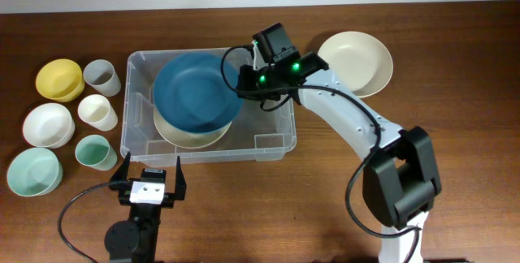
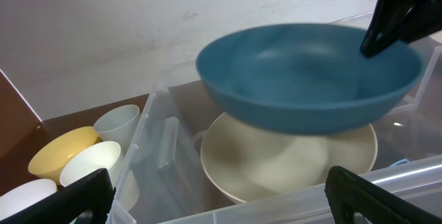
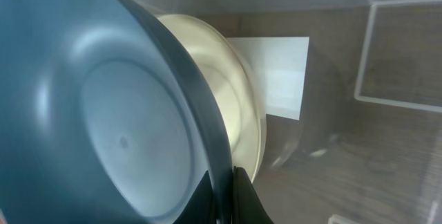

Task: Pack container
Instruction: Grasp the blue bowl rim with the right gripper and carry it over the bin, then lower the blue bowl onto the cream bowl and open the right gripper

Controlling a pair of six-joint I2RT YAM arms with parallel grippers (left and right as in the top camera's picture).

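Overhead: blue bowl [image 1: 195, 92] inside container [image 1: 276, 151] rim

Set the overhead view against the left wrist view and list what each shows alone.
Overhead only: the cream plate on the table right of the container, and the mint bowl. Left wrist only: the blue bowl hanging clear above the cream bowl. Both: container, both bowls, the yellow bowl, and the right gripper shut on the blue bowl's rim.
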